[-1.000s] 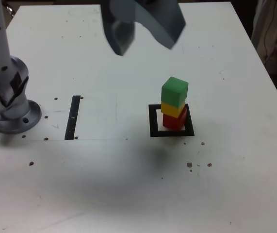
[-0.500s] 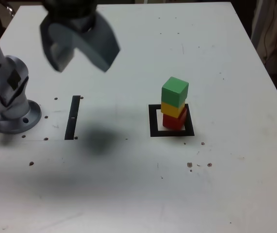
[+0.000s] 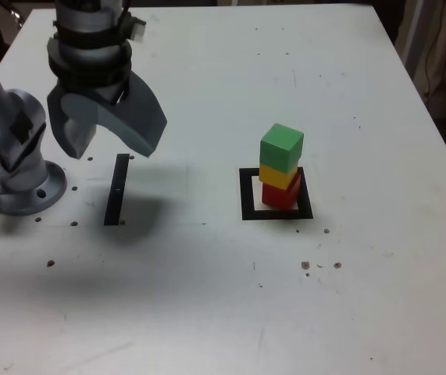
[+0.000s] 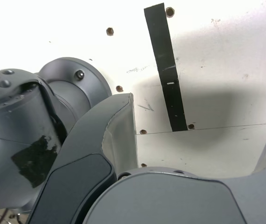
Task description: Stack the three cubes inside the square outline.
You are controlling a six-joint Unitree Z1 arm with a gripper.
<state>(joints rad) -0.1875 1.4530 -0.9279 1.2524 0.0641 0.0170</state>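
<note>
Three cubes stand in one stack inside the square outline (image 3: 246, 195): the red cube (image 3: 279, 195) at the bottom, the yellow cube (image 3: 277, 176) on it, the green cube (image 3: 281, 148) on top, turned slightly. My gripper (image 3: 107, 141) hangs open and empty well off toward the exterior view's left, above the narrow black strip (image 3: 117, 187). In the wrist view the gripper (image 4: 202, 140) shows spread fingers (image 4: 119, 135) with only bare table and the black strip (image 4: 165, 70) between them. The cubes are out of the wrist view.
The arm's grey base (image 3: 12, 168) is bolted at the exterior view's left edge, and it shows in the wrist view as the base (image 4: 39, 130). Small dark holes and specks (image 3: 316, 266) dot the white table (image 3: 324, 312).
The open gripper has swung from above the far middle of the table to the exterior view's left and come lower, ending over the black strip. The stack has not moved.
</note>
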